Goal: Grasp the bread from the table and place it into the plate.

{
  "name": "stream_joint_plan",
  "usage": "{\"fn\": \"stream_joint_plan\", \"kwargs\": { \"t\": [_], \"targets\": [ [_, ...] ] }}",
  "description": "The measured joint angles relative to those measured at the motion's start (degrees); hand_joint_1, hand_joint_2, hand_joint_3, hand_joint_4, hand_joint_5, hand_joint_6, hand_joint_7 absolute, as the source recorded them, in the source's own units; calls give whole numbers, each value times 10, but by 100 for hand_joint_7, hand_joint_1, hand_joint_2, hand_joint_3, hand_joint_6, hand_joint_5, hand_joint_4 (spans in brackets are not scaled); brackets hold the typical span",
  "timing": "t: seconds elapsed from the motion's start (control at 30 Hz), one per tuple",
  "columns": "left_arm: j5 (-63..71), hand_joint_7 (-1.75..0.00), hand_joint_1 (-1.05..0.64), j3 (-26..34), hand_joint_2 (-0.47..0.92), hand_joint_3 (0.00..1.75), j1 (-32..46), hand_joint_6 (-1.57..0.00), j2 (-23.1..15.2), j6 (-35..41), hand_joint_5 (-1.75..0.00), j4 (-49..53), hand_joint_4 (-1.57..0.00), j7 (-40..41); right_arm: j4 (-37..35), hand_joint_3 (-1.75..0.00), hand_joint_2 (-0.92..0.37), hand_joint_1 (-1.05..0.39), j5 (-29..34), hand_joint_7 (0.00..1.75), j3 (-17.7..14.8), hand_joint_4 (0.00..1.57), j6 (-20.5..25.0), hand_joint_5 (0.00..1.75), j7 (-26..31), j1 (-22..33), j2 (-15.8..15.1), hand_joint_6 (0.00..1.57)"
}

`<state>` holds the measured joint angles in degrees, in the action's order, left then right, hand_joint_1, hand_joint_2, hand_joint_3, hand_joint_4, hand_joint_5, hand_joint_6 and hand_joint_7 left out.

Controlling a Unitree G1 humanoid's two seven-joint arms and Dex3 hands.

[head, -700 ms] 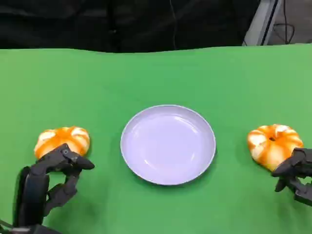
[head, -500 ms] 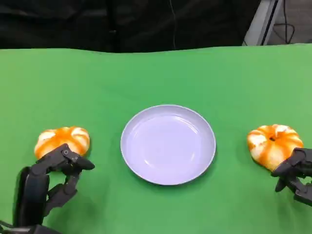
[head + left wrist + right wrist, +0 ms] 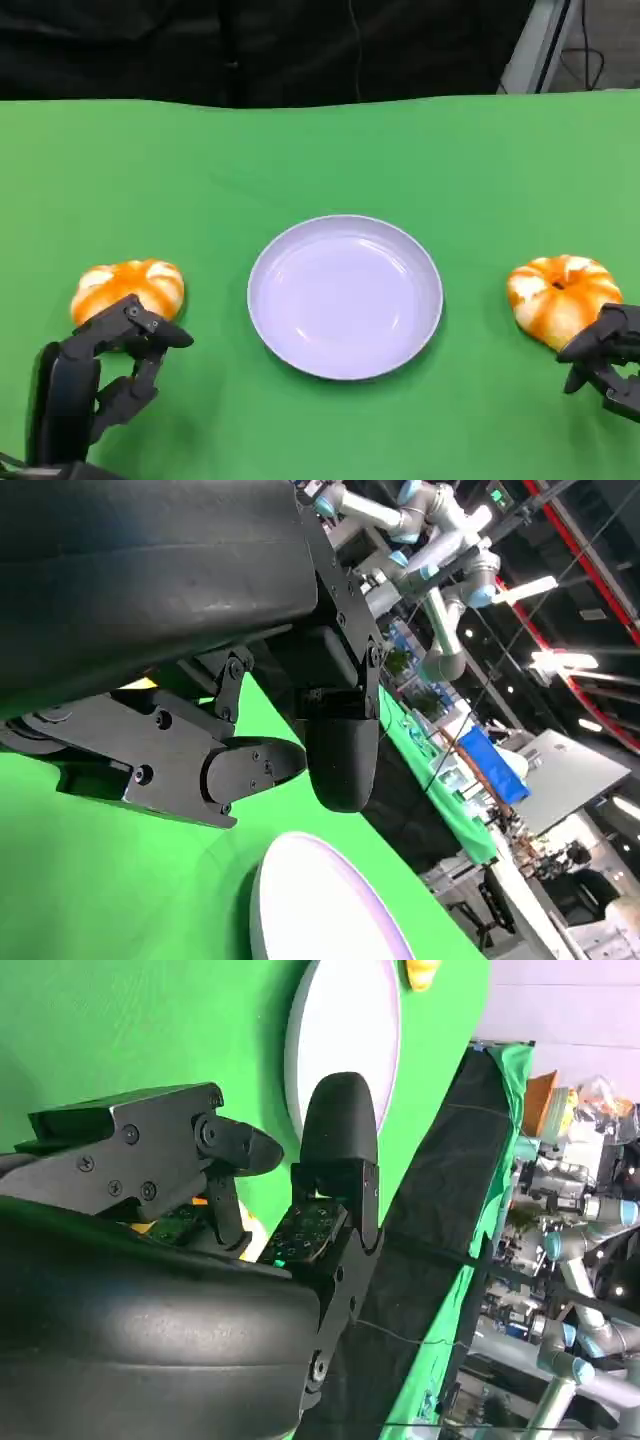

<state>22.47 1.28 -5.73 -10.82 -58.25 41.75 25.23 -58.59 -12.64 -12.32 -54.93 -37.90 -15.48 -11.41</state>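
Note:
Two orange-and-white round breads lie on the green table. One bread is at the left, the other bread at the right. Between them sits a white plate with nothing in it; its rim shows in the left wrist view and the right wrist view. My left hand is just in front of the left bread, fingers apart, holding nothing. My right hand hovers at the near edge of the right bread, fingers apart and bare. A sliver of the left bread shows beyond the plate.
The green cloth stretches wide behind the plate to a dark backdrop. Other robot arms and tables stand far off in the room.

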Motion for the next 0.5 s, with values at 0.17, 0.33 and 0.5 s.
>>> {"fn": "stream_joint_plan", "kwargs": {
  "t": [0.17, 0.33, 0.5],
  "targets": [
    [0, -117, -5, 0, 87, 55, 0, -82, 0, 0, -154, 0, -75, 0, 0, -52, -89, 9, 0, 87, 0, 87, 0, 134, -2, 0, 0, 98],
    [5, -84, -3, 0, 90, 45, 0, -94, 0, 0, -130, 0, -82, 3, 0, -53, -88, 8, 0, 87, 0, 87, 0, 134, -2, 0, 0, 98],
    [17, -49, -3, 3, 92, 40, 0, -106, -1, 2, -110, 0, -86, 20, -4, -53, -88, 9, 0, 87, 0, 88, 0, 134, -2, 0, 0, 98]
  ]
}}
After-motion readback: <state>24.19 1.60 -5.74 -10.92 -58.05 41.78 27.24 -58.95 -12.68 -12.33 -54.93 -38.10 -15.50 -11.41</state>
